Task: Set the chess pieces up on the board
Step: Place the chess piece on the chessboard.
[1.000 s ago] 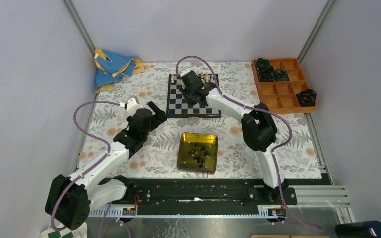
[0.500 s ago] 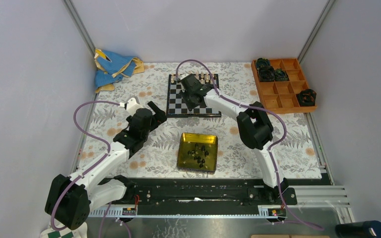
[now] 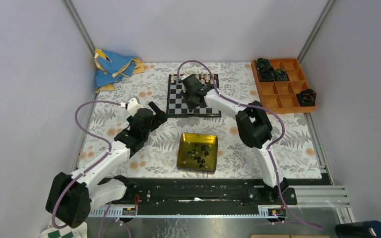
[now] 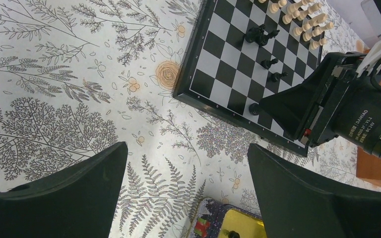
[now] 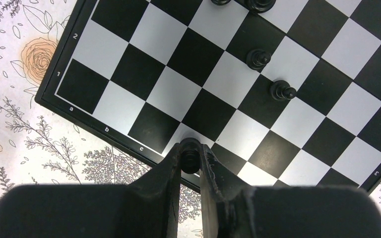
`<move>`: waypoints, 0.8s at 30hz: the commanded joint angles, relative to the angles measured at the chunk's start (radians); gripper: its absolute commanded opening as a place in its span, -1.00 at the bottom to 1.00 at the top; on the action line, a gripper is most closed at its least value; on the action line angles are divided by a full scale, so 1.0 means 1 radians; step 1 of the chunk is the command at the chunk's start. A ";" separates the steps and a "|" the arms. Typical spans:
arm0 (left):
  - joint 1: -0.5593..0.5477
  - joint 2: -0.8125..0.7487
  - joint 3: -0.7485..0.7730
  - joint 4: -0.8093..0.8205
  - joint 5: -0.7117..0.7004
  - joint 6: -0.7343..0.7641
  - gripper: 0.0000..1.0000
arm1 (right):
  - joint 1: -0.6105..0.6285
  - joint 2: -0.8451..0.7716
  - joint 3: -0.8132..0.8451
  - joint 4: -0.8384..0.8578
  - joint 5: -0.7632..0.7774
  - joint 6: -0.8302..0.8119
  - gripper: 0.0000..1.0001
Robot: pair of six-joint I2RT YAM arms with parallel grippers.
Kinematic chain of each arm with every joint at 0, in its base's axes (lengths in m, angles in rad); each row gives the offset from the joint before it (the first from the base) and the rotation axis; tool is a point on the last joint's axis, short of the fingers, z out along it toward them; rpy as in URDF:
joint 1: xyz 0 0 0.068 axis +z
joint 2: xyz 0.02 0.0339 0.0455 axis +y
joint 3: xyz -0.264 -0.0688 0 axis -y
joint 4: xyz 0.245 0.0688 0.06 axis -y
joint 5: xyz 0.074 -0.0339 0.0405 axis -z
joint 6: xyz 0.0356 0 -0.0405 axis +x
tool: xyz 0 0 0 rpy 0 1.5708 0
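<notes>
Right tool (image 5: 190, 148) was pinched narrow on a black chess piece (image 5: 190, 161) at the lettered edge row of the board (image 5: 151, 32) (touching the square or not, can't tell). Two other black pieces (image 5: 258, 58) stood further in, cream pieces (image 4: 302, 20) along the far edge. Left tool (image 4: 188, 193) gaped wide, holding nothing, above the floral counter (image 4: 54, 99) near the board's corner, yellow tin (image 3: 182, 148) just beside

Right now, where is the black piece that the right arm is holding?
Right wrist view, low centre: the black piece is pinched between the right jaws at the board's edge row near the c mark, two black pawns beyond.
</notes>
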 commanded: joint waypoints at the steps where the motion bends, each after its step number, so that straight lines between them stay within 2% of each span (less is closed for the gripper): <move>1: -0.005 0.008 -0.008 0.027 -0.018 -0.002 0.97 | -0.012 0.002 0.033 0.009 -0.028 0.007 -0.73; 7: -0.005 0.019 -0.008 0.030 -0.015 -0.004 0.97 | -0.017 0.007 0.033 0.008 -0.033 0.006 -0.40; 13: -0.006 0.021 -0.008 0.032 -0.015 -0.004 0.97 | -0.017 0.007 0.036 0.008 -0.033 0.002 -0.21; 24: -0.006 0.016 -0.009 0.031 -0.017 0.000 0.97 | -0.018 -0.014 0.076 -0.013 -0.035 -0.010 -0.13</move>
